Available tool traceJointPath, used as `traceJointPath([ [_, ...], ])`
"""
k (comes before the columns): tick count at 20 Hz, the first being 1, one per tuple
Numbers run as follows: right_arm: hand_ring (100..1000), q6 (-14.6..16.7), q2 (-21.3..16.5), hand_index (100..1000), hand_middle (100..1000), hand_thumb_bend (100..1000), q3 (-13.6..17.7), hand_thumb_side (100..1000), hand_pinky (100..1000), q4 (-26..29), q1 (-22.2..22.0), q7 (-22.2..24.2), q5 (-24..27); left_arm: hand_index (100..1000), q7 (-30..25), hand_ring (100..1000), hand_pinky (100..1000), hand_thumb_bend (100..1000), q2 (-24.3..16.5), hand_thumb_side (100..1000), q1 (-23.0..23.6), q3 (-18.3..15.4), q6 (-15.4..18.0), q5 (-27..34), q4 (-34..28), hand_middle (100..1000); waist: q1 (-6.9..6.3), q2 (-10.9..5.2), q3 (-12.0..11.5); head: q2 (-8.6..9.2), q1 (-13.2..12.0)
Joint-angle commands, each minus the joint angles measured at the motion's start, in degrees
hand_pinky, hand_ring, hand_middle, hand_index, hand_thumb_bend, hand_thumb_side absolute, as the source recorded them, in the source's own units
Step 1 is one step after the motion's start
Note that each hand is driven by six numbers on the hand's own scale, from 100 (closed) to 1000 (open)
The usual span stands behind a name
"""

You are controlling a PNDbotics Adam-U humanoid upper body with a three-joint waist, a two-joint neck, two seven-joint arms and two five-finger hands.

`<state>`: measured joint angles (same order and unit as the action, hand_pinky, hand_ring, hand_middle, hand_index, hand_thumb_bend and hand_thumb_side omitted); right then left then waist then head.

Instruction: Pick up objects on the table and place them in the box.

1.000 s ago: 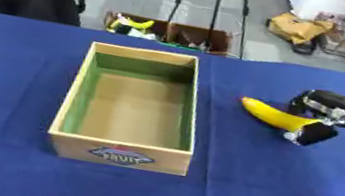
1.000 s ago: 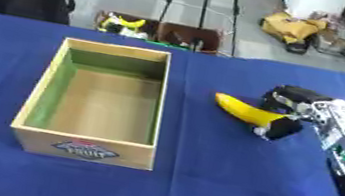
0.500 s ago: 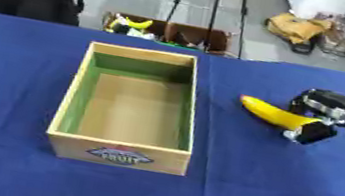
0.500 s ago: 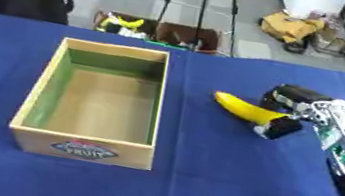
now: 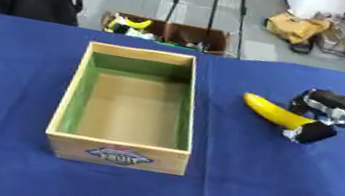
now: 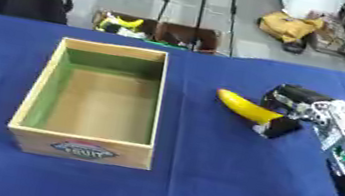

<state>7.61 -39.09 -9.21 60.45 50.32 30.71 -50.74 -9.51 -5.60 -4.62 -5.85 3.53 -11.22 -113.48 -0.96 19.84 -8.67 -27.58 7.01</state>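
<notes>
Banana (image 5: 273, 111) pinched in curled right hand (image 5: 320, 115).

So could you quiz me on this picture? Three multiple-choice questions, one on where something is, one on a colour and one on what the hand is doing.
1. Where is the banana?
A. Inside the box
B. On the cloth to the right of the box
C. On the floor behind the table

2. What colour are the inner side walls of the wooden box?
A. Green
B. Red
C. White

3. What is the right hand doing?
A. Resting flat and open on the cloth
B. Curled round one end of the banana
C. Reaching down into the box

Answers: 1 B, the banana lies on the blue tablecloth, apart from the box. 2 A, the long walls and the far wall show green. 3 B, its fingers close round the banana's right end.
</notes>
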Motion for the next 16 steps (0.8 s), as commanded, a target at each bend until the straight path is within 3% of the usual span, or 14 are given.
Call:
traceJointPath([
  [1,735,0.0,-1.5,672,575,213,0.6,480,585,0.5,0.7,-0.5,0.4,662,-0.2,527,286,100,-1.0,1000,-0.3,0.0,0.1,-0.3,-1.1,502,-0.02,-1.01,0.1,0.73,0.1],
  [16,713,-0.4,-1.8,623,530,130,0.6,493,554,0.8,1.0,-2.8,0.7,663,-0.2,528,286,100,-1.1,1000,-0.3,0.0,0.2,-0.2,-1.1,503,-0.05,-1.13,0.0,0.61,0.1],
])
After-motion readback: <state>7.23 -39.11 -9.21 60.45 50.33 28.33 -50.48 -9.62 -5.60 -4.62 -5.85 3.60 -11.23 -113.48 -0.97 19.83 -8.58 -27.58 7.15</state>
